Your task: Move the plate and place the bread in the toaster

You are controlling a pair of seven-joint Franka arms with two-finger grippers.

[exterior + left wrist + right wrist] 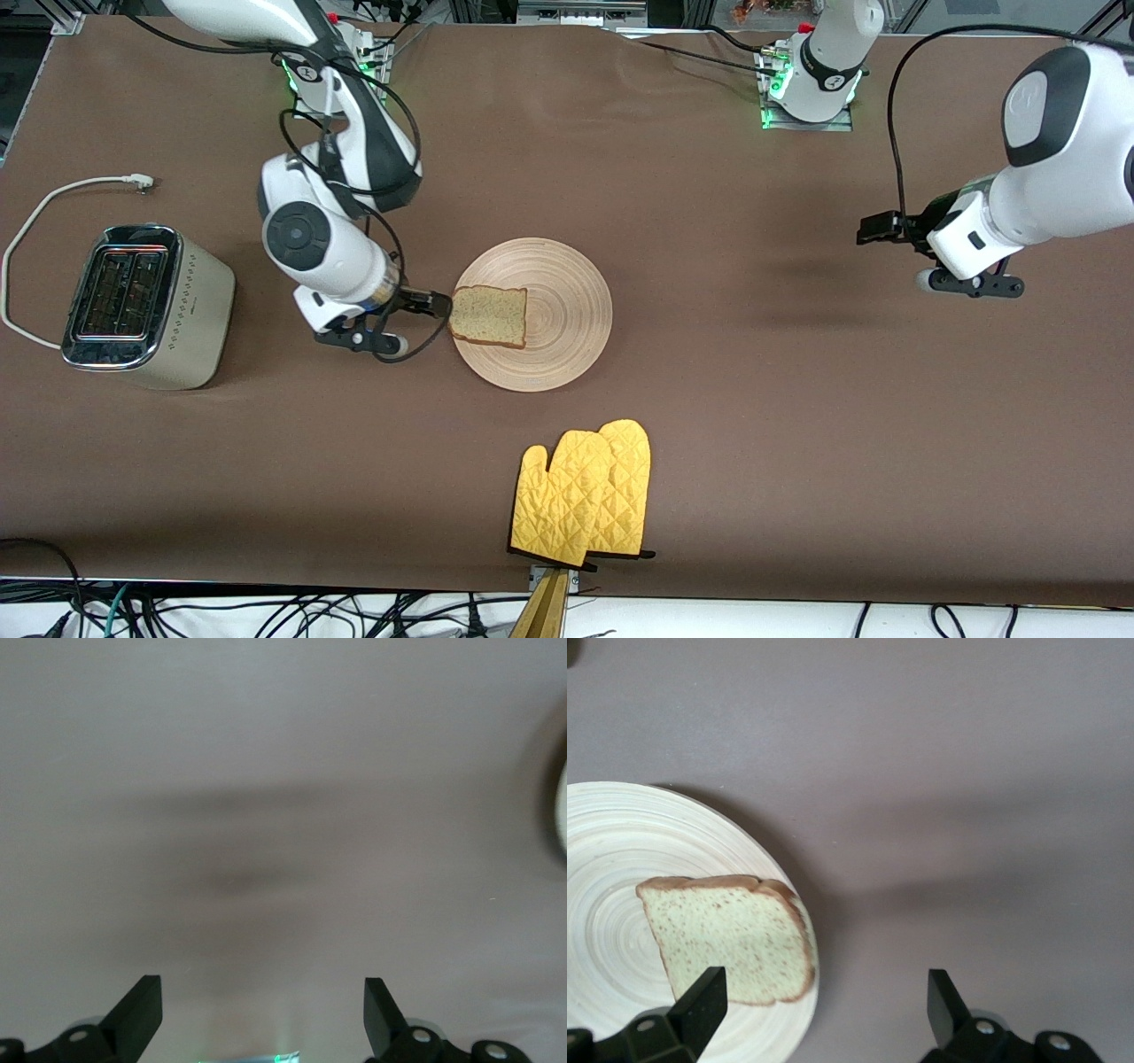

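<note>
Brown cloth covers the whole table (726, 372), matte and a little wrinkled, and everything I say of places I take from the plate (567, 292) at its middle. My right gripper (440, 303) is well up in the air by the plate's rim on the side toward the right arm's end of the table, jaws spread wide and holding nothing; in the right wrist view one black finger (702, 992) stands over the bread's (735, 939) edge and the other over bare cloth off the plate (620, 868). As I judge it, the step in hand is taking the slice, and to do it well I should straddle the crust edge that overhangs the rim, close gently so the soft crumb does not crush, and lift without dragging the plate along. The bread (488, 315) lies flat on the plate, a square, speckled tan slice with a darker crust; the plate is round, pale wood with ring grooves, likely smooth enough to slide. My left gripper (877, 232) waits up in the air, well off the plate toward the left arm's end, its jaws wide apart and empty over bare cloth. A toaster (142, 306) stands well apart from the plate toward the right arm's end, cream sides, shiny chrome top, two slots facing up, white cord (27, 257) trailing. Nearer the front camera than the plate lie quilted yellow oven mitts (585, 496).
</note>
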